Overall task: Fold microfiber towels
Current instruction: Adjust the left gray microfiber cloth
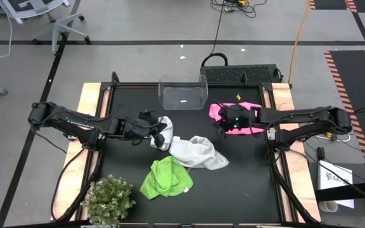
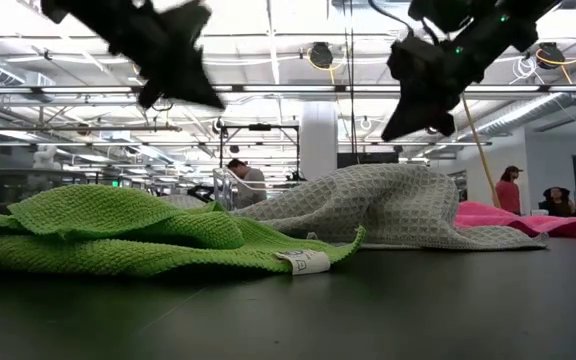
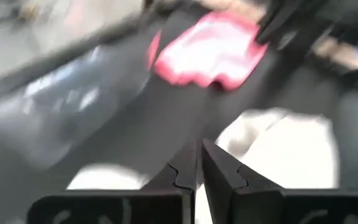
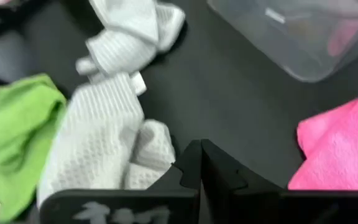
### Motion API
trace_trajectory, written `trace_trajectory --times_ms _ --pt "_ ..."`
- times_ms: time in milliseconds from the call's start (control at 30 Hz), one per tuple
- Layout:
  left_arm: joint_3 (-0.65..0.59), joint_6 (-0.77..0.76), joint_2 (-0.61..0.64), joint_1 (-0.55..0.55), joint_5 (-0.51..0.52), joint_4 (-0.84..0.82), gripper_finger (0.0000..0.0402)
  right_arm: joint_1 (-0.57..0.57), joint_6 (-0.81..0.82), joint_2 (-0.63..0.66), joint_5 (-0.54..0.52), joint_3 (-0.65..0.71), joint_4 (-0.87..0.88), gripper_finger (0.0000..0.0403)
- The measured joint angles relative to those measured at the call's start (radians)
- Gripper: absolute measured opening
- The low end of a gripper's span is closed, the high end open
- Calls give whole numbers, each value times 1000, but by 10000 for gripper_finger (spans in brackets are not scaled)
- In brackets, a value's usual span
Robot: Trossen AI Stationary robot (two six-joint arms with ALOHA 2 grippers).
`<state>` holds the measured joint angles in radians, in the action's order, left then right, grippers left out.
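Note:
A crumpled white towel [image 1: 164,133] lies left of centre, with my left gripper [image 1: 158,135] shut above it and holding nothing. A second white towel [image 1: 199,152] lies rumpled at the centre, one edge resting on the lime green towel [image 1: 166,177] nearer the front. The pink towel [image 1: 253,111] lies flat at the far right, and my right gripper [image 1: 222,130] hangs shut over its near left edge. In the low view both grippers [image 2: 211,100] [image 2: 392,130] are well above the cloths. The wrist views show the left fingers [image 3: 199,169] and the right fingers [image 4: 199,163] closed together with nothing between them.
A clear plastic bin [image 1: 182,92] stands at the far edge, between the two arms. A small bushy green plant [image 1: 109,199] sits at the near left corner. Bare black table [image 1: 239,183] shows at the near right. People stand in the room behind [image 2: 509,190].

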<state>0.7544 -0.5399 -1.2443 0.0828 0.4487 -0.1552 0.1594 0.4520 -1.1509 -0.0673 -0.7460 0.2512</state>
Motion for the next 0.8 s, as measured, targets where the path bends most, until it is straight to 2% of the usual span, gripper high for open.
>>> trace_trajectory --times_ms 100,300,467,800 --pt "-1 -62 -12 -5 -29 -108 4 -12 24 8 -15 0 12 0" --pt "3 -19 -18 -3 -76 -26 3 -21 37 10 -42 0 16 0" --pt "0 7 -58 -4 -79 -53 2 -22 41 10 -44 0 9 0" --pt "0 -110 -312 -47 -79 -7 1 -24 50 11 -90 0 7 0"
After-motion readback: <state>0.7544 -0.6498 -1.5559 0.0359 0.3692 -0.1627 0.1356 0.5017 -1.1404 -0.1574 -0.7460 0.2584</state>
